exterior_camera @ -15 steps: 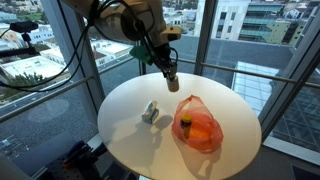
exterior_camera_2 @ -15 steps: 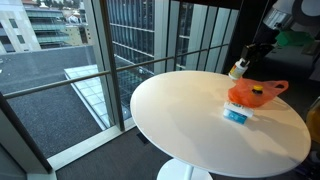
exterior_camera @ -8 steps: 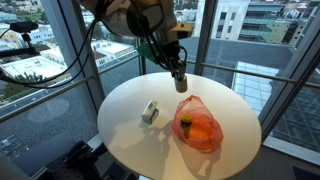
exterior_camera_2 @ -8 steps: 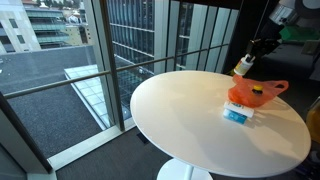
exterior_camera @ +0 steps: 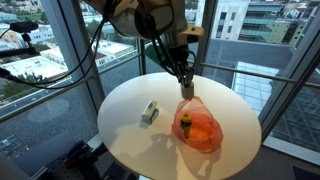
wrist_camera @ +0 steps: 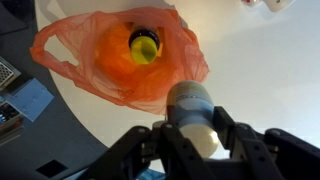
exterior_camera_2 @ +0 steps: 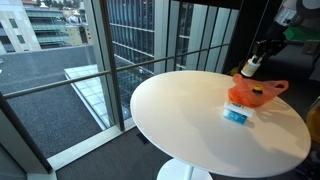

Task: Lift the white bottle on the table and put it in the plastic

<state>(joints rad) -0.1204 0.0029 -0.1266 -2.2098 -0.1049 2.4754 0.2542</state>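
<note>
- Far left: small carton (exterior_camera: 149, 113) lying on the round table (exterior_camera: 125, 145), well apart from the action.
- Centre: white bottle (wrist_camera: 190, 102) clamped between the fingers of the gripper (wrist_camera: 196, 140), held aloft just short of the bag's mouth.
- Right: orange plastic bag (exterior_camera: 203, 130), mouth open, yellow-capped bottle (wrist_camera: 144, 46) inside.
- Apparently mid-transfer; next, a short shift over the opening, then descent and release.
- Open air above; table edge near the bag, flimsy rim liable to snag.
</note>
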